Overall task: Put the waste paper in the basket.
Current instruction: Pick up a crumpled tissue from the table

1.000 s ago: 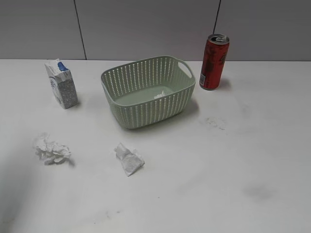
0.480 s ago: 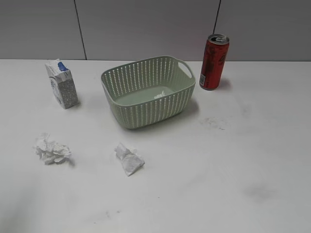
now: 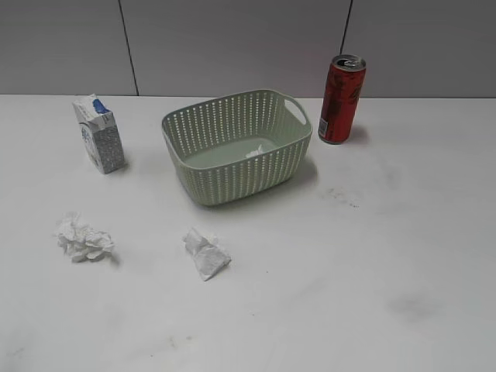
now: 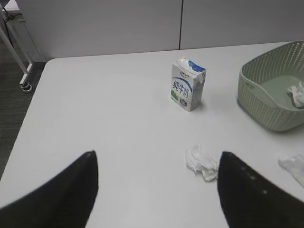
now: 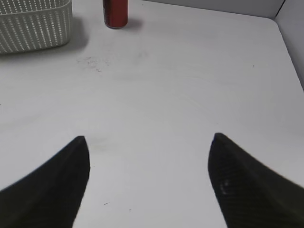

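The pale green perforated basket (image 3: 236, 145) stands at the table's middle back, with one white paper wad (image 3: 254, 152) lying inside it. A second crumpled wad (image 3: 84, 240) lies at the front left, a third (image 3: 205, 253) in front of the basket. In the left wrist view my left gripper (image 4: 156, 154) is open and empty above the table, with a wad (image 4: 201, 163) just inside its right finger, the basket (image 4: 273, 90) at the right edge and another wad (image 4: 295, 165) partly cut off. My right gripper (image 5: 148, 138) is open and empty over bare table. Neither gripper shows in the exterior view.
A white-grey milk carton with a blue top (image 3: 98, 133) stands left of the basket; it also shows in the left wrist view (image 4: 188, 83). A tall red can (image 3: 342, 98) stands right of the basket, and in the right wrist view (image 5: 115, 13). The table's left edge (image 4: 26, 118) is near.
A faint shadow at the table's lower left has shrunk away. The wads, basket, carton and can have not moved.
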Robot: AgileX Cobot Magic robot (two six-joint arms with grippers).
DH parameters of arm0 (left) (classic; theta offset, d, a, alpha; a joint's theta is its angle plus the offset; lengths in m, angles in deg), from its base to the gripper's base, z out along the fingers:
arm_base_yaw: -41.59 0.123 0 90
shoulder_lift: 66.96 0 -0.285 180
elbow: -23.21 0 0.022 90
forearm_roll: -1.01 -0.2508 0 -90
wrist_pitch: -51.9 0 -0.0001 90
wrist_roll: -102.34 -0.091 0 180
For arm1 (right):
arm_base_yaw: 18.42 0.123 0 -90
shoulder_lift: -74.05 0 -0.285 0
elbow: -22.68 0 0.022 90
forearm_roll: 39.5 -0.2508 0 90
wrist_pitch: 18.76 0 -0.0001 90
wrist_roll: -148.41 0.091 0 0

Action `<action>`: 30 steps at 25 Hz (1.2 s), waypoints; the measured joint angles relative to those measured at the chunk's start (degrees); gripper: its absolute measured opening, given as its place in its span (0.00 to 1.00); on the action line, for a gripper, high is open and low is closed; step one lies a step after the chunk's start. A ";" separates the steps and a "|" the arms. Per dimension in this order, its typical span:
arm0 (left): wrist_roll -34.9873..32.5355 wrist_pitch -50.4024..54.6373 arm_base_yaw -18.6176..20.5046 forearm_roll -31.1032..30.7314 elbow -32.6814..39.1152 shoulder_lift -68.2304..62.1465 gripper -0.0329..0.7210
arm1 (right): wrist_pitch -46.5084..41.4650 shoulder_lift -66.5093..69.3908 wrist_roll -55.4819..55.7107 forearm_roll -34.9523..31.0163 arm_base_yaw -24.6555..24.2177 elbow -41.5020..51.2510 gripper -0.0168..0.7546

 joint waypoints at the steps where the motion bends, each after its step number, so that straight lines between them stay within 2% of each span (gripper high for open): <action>1: 0.00 0.11 0.00 0.00 1.47 2.48 0.83 | 0.00 0.00 0.00 0.00 0.00 0.00 0.78; 7: 0.00 1.05 0.00 0.23 5.51 14.84 0.83 | 0.00 0.00 0.00 0.00 0.00 0.00 0.78; 13: 0.00 7.81 0.00 0.45 7.05 21.66 0.82 | 0.00 0.00 0.04 0.00 0.00 0.00 0.78; 18: -0.05 10.87 0.00 0.45 8.05 22.28 0.82 | 0.00 0.00 0.04 0.05 0.00 0.00 0.78; 22: -0.05 9.42 0.00 0.53 11.30 22.28 0.82 | 0.00 0.00 0.04 0.05 0.00 0.00 0.78; 30: -0.05 8.43 0.00 0.55 11.71 22.28 0.82 | 0.00 0.00 0.04 0.05 0.00 0.00 0.78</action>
